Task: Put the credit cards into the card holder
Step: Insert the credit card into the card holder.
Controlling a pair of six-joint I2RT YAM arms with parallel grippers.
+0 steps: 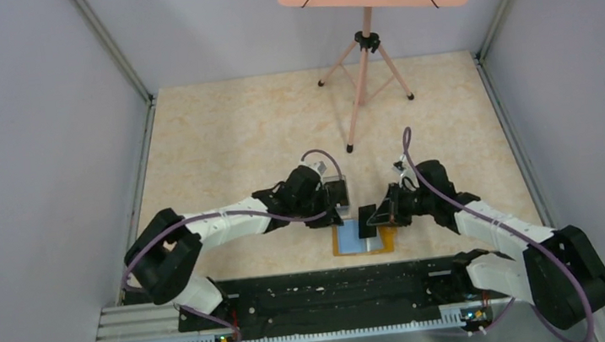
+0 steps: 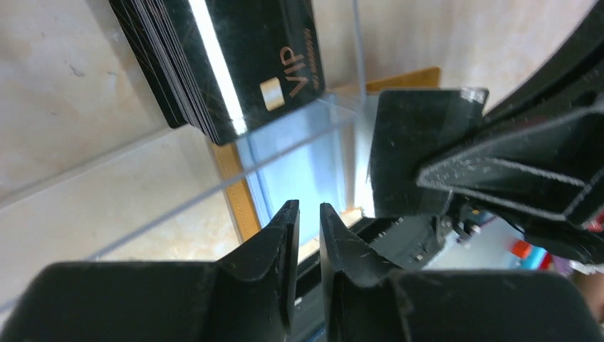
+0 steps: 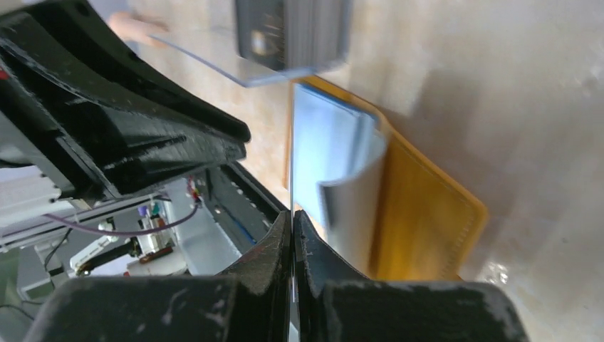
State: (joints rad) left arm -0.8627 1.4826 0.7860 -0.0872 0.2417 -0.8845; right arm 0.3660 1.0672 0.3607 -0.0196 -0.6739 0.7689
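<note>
The orange-tan card holder (image 1: 364, 241) lies open on the table with its blue-grey inside up; it also shows in the right wrist view (image 3: 427, 214) and the left wrist view (image 2: 306, 171). My right gripper (image 1: 382, 213) is shut on one dark credit card (image 1: 368, 220), holding it broad side up just above the holder; in the right wrist view (image 3: 292, 212) the card is a thin edge-on line (image 3: 290, 142). My left gripper (image 1: 339, 210) stands beside the holder's far left corner, its jaws (image 2: 306, 206) a narrow gap apart and empty. A stack of dark credit cards (image 2: 235, 64) stands in a clear box.
The clear plastic box (image 1: 335, 191) sits just behind the holder, under my left wrist. A pink music stand (image 1: 366, 45) on a tripod stands at the back. Grey walls close in both sides. A black rail (image 1: 329, 295) runs along the near edge.
</note>
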